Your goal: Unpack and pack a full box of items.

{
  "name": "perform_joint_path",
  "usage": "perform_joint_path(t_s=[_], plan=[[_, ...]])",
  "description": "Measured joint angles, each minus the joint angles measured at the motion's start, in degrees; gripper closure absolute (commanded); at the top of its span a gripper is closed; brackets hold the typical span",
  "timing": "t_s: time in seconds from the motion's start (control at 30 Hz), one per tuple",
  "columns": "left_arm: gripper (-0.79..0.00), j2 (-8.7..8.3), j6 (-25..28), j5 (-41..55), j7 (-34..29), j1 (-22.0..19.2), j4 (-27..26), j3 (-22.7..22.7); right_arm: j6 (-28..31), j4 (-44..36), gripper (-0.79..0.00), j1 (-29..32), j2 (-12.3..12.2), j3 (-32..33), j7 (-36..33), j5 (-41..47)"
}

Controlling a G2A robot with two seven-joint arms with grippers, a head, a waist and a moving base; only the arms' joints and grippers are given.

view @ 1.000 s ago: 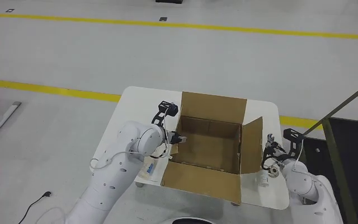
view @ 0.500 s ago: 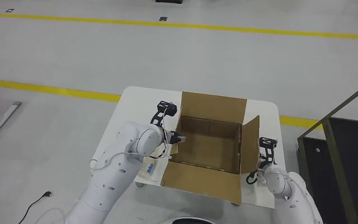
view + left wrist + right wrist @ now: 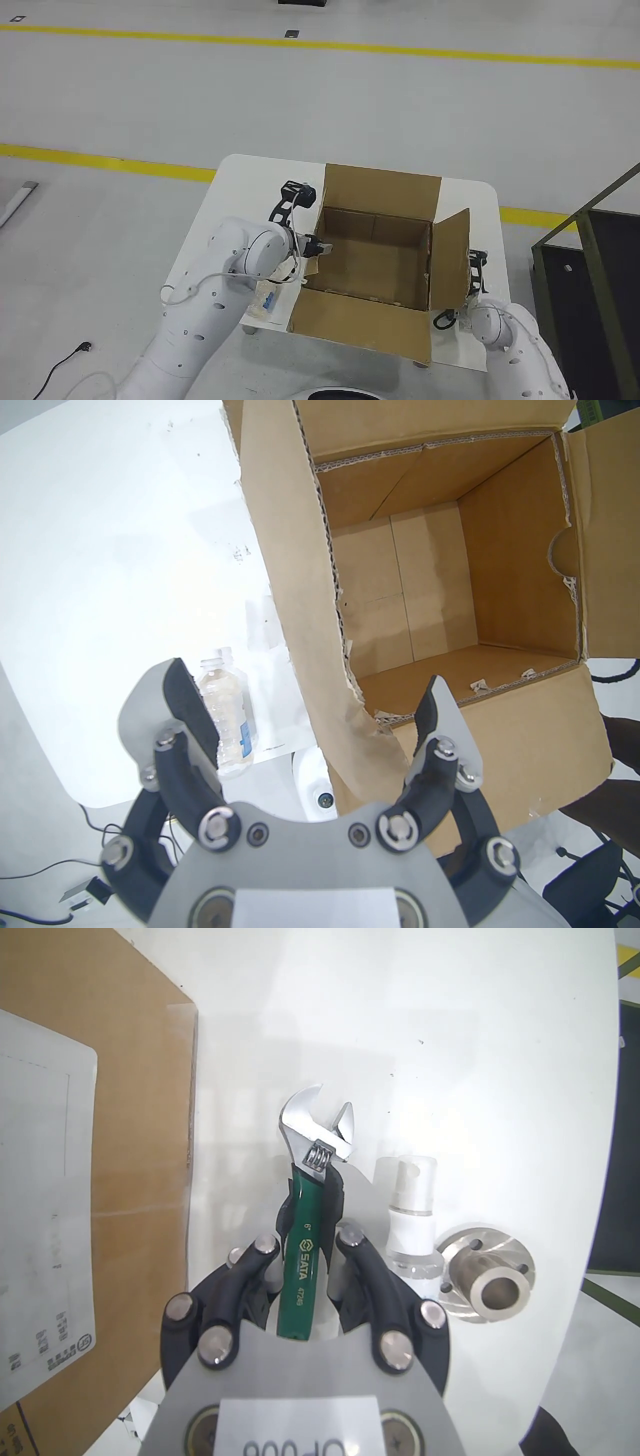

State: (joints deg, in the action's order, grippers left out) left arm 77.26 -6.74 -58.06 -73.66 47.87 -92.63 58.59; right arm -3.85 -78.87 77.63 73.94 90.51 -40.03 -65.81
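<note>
Holding one wrench [image 3: 304,1233], the right gripper [image 3: 313,1202] hangs beside one box [image 3: 382,192].

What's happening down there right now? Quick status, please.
Right gripper shut on green wrench, outside the box. Left gripper open at box's torn flap. Spray bottle and metal flange beside the wrench.

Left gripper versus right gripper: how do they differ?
The left gripper has open, empty jaws; the right gripper has jaws shut on a green-handled adjustable wrench. The left gripper sits at the rim of the brown cardboard box; the right gripper is beside it, over the white table.
</note>
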Motion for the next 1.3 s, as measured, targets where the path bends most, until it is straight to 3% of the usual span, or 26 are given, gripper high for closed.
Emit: perform_joint_path(t_s=[0.2,0.33,0.4,0.53,0.77,0.97,1.1,1.13,1.17,1.2,1.23,1.3], plan=[[-0.785,-0.03,0.27,0.08,0.07,-0.08,0.06,0.1,0.2,0.12,-0.191,-0.47,-0.13,-0.02,0.49,0.62],[-0.785,-0.05,0.25,0.08,0.01,-0.2,0.1,0.27,0.21,-1.36,-0.151,-0.35,-0.25,1.04,1.29,2.46],[-0.785,-0.09,0.32,0.09,-0.11,-0.28,-0.01,0.45,0.13,-3.39,0.0,0.22,-0.31,2.87,2.54,5.57],[-0.785,-0.14,0.44,0.11,-0.19,-0.32,-0.13,0.65,1.54,-8.8,0.0,2.41,-0.31,8.33,7.18,16.24],[-0.785,-0.02,0.87,0.54,0.05,-0.82,0.2,0.15,9.04,-20.02,0.0,8.49,0.22,17.29,15.39,41.88],[-0.785,0.05,1.55,-0.39,-0.5,-1.35,0.68,-0.83,14.5,-25.36,0.0,10.84,0.49,19.72,15.19,59.73],[-0.785,0.12,1.32,-0.68,-0.77,-1.49,0.59,-1.24,16.18,-27.62,-0.003,11.28,0.39,19.21,13.86,63.14],[-0.785,0.12,1.32,-0.77,-0.95,-1.52,0.46,-1.31,16.49,-27.98,-0.077,11.37,0.37,18.91,13.35,63.79],[-0.785,0.12,1.38,-0.9,-1.16,-1.54,0.29,-1.41,16.76,-28.4,-0.302,11.46,0.32,18.5,12.68,64.42],[-0.785,0.12,1.42,-0.95,-1.22,-1.55,0.23,-1.45,16.95,-28.69,-0.653,11.49,0.27,18.12,11.98,64.8],[-0.785,0.12,1.43,-0.97,-1.24,-1.55,0.22,-1.46,17.07,-28.96,-0.785,11.51,0.19,17.85,11.27,64.71],[-0.785,0.12,1.44,-0.97,-1.23,-1.55,0.22,-1.46,17.11,-29.59,-0.785,11.5,-0.04,17.2,9.83,62.28]])
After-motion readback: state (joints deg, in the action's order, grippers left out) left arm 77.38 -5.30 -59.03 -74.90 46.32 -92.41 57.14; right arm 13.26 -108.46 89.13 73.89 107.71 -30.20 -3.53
